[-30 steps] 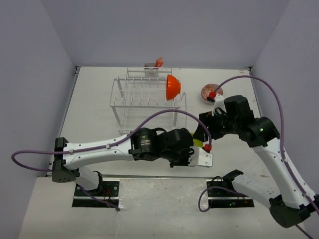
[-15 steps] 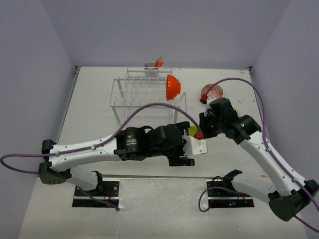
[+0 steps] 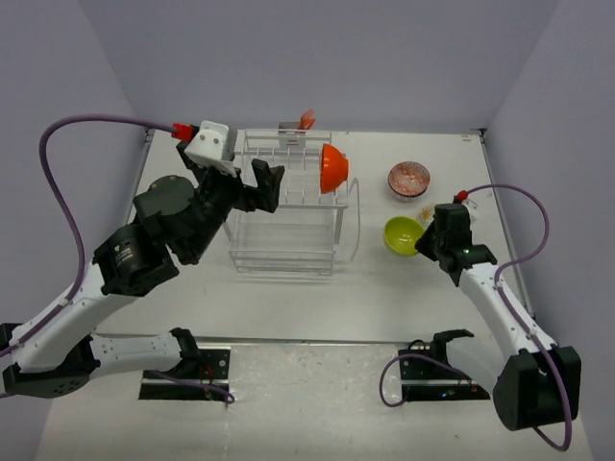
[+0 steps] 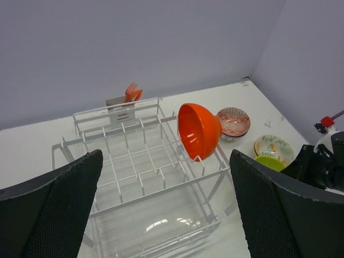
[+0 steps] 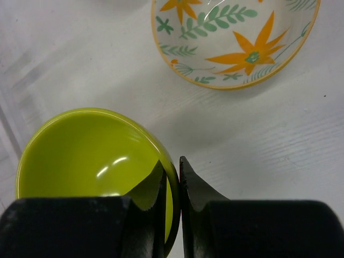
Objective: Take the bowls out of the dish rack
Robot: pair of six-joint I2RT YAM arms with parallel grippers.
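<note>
We see the right gripper [image 5: 171,177] pinching the rim of the lime green bowl [image 5: 80,156], lower centre. The orange bowl [image 4: 199,130] looks rigid, light and slick, so take it by the rim. The left gripper [image 4: 166,177] stands wide.

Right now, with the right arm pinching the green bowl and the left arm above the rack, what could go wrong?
The right gripper holds the green bowl by a thin bit of rim only, so it may slip or tip. The flowered bowl lies close by and could get knocked. The orange bowl stands on edge at the rack's corner; the open left gripper might push it off instead of catching it.
</note>
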